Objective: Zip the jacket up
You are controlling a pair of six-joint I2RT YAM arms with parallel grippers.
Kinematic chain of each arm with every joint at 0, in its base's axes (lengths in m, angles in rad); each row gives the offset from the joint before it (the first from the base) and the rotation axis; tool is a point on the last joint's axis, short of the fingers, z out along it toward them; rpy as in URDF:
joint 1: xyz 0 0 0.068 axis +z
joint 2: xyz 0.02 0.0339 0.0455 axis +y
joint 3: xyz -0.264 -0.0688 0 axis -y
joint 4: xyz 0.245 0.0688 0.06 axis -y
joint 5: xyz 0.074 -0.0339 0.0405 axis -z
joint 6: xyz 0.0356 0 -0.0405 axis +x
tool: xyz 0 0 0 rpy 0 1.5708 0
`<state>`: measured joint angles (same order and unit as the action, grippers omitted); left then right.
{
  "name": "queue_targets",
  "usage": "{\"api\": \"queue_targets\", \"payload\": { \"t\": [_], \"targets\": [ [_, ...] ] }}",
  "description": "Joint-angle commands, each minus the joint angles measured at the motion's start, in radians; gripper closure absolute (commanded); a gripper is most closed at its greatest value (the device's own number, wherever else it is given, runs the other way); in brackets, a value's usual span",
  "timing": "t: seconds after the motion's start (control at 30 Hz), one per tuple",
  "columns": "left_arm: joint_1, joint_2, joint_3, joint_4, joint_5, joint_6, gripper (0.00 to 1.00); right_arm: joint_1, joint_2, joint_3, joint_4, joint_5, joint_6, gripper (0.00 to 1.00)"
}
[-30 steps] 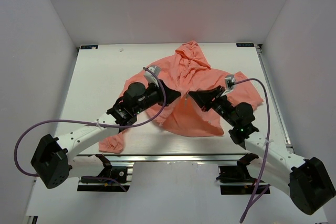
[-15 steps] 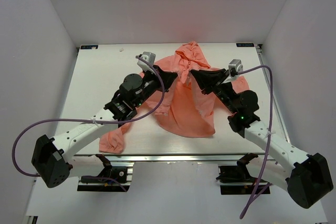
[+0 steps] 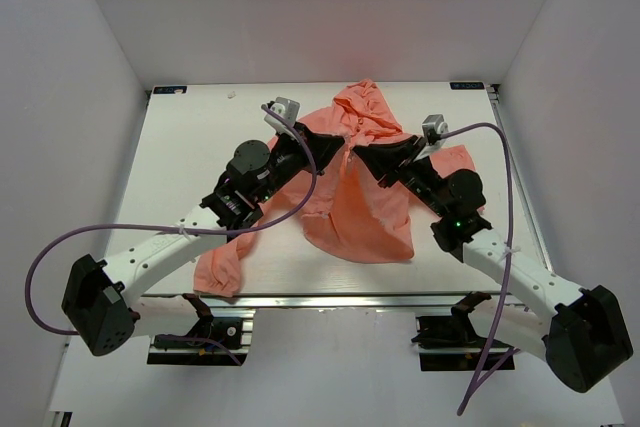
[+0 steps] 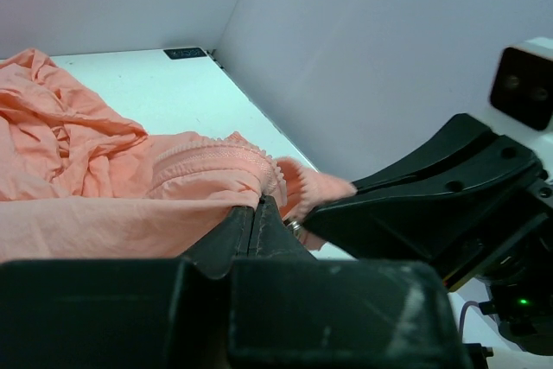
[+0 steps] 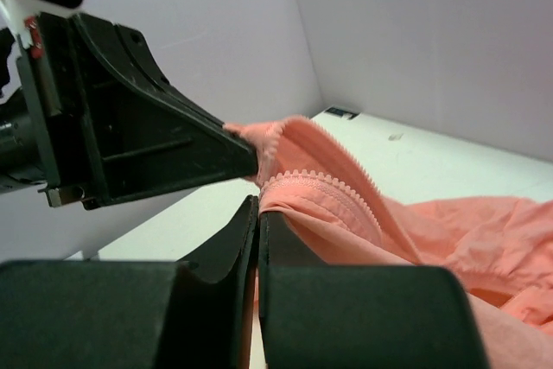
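White walls closed in three sides of a pale table. We found the jacket lying over the table's middle and far half. Its hood pointed toward the back wall, and one sleeve trailed down to the near left edge.

Both arms reached in over the garment and met near its centre, just below the hood. The left gripper was clamped tight on a fold of the salmon fabric. In the left wrist view we saw its jaws pressed together, with a ruffled zipper edge bunched just above the tips. The right gripper was likewise clenched on the jacket, and a toothed strip of zipper tape arched out of its closed jaws.

From above, the two grippers sat just beside each other, tips nearly touching. The cloth between them was drawn up off the table into wrinkled folds. The lower front panel hung down between the two forearms.
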<state>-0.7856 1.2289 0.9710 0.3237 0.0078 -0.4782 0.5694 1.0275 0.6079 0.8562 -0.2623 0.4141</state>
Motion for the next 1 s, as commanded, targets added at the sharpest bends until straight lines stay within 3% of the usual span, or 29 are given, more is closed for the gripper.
{"api": "queue_targets", "payload": {
  "t": [0.0,0.97],
  "targets": [
    [-0.003,-0.043,0.0,0.026,0.006,0.015,1.0,-0.003,0.009,0.027,0.024,-0.029,0.049,1.0],
    [-0.001,-0.071,-0.023,0.002,0.006,0.015,1.0,-0.003,0.043,0.055,0.073,0.005,0.081,1.0]
  ]
}}
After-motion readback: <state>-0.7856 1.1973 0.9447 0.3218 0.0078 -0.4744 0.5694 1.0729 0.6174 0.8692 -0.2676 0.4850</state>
